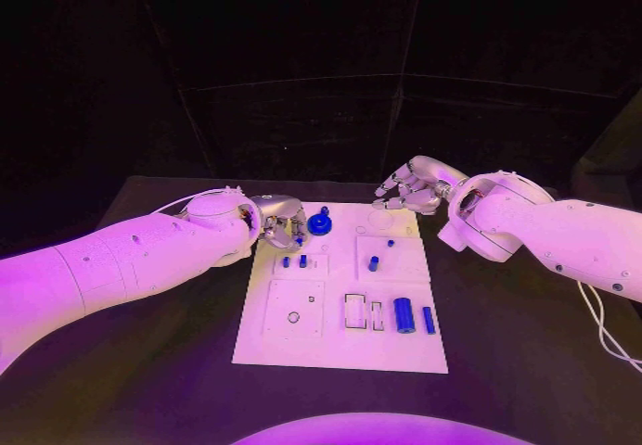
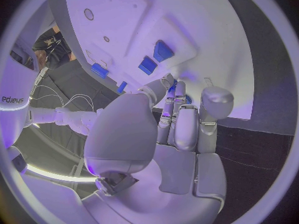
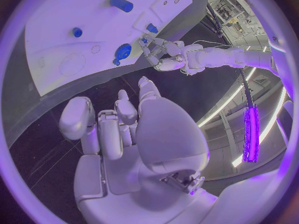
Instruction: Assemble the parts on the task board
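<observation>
You are looking at the task board (image 1: 268, 338), a white plate lying flat in the middle of the black table (image 1: 160, 371); it is looking rigid and broad, so treat it as the fixed base and take hold of nothing on it but the parts. Your left hand (image 1: 277, 222) is hovering at the board's ten o'clock corner with its fingers curled inward; the left wrist view is showing a small blue part gripped between them, and the fingertips are sitting very close to the blue knob-shaped part (image 1: 320, 223) near the board's far edge, at about eleven o'clock from its centre, and I cannot tell whether they are touching it. Your right hand (image 1: 412, 192) is waiting just past the board's one o'clock corner, fingers bent but apart and holding nothing. Going down in size, the thick blue cylinder (image 1: 404, 315) and the slimmer blue bar (image 1: 429, 320) are lying side by side at about five o'clock; they are probably stiff moulded plastic, light and smooth, so they are likely to roll or slip, and pinching each across its middle looks safest. The small blue pegs (image 1: 373, 263) around the centre are standing in the board; they are tiny and light, so take them by the top with fingertips only.
</observation>
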